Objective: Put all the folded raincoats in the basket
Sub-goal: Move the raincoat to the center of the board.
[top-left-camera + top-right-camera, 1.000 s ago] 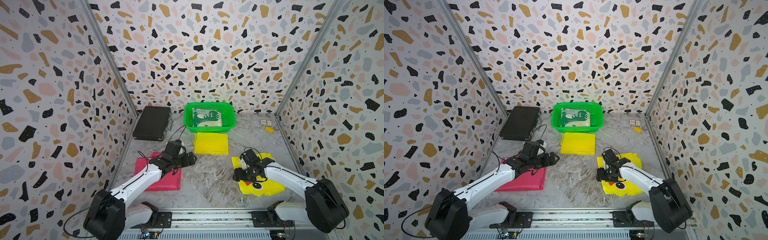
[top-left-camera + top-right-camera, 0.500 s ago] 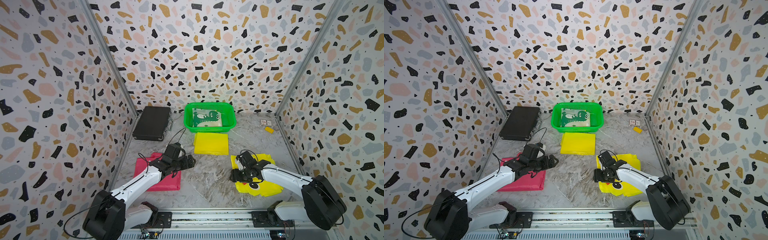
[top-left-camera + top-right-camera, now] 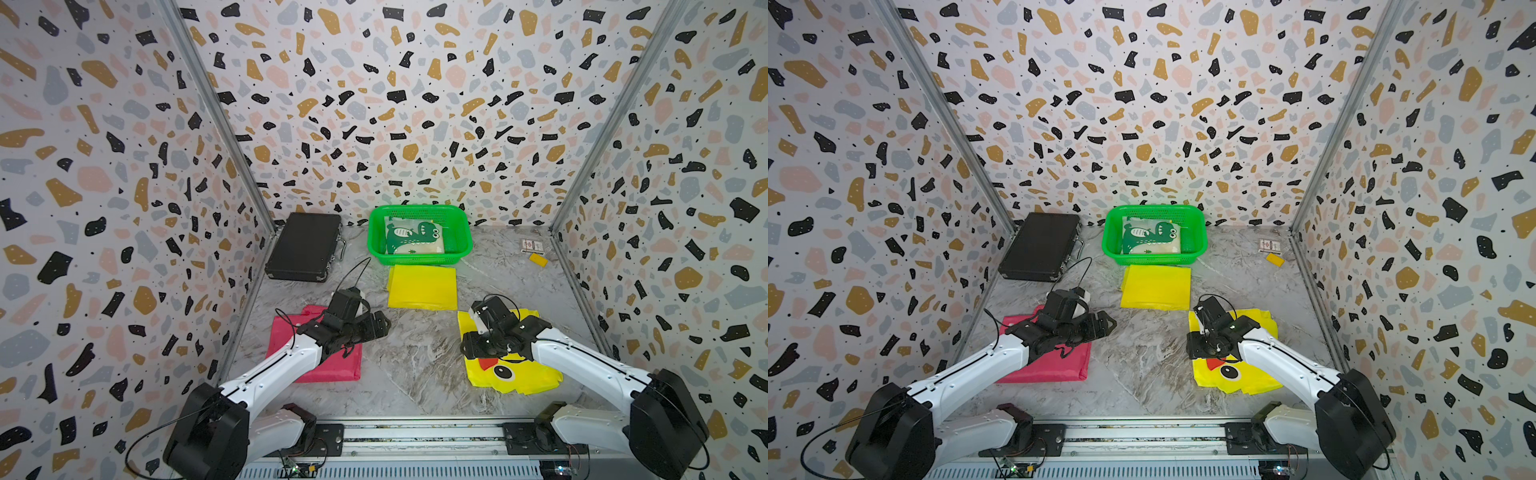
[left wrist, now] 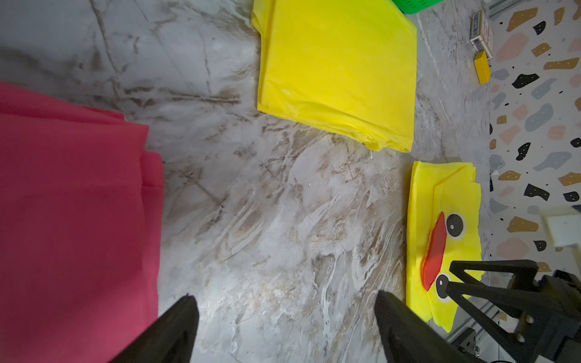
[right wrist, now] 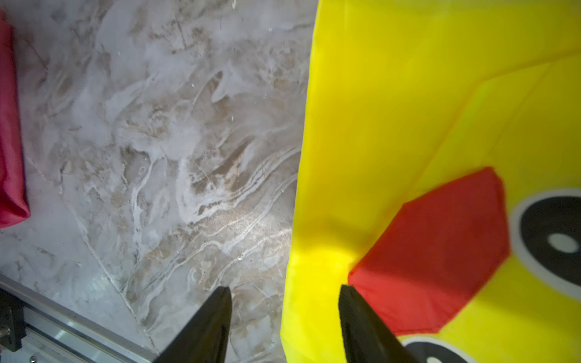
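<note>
Right gripper [image 5: 284,287], jaws spread, straddled the edge of the duck-faced raincoat [image 5: 408,110] lying flat well short of the basket [image 3: 419,259]; likely light, slick, floppy, best pinched across that stacked fold.

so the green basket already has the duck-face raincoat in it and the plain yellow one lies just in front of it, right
Not the duck-face one. Both top views show the basket holding a folded dinosaur-print piece; the duck-face raincoat lies on the table by the right gripper. The plain yellow one does lie just in front of it.
</note>
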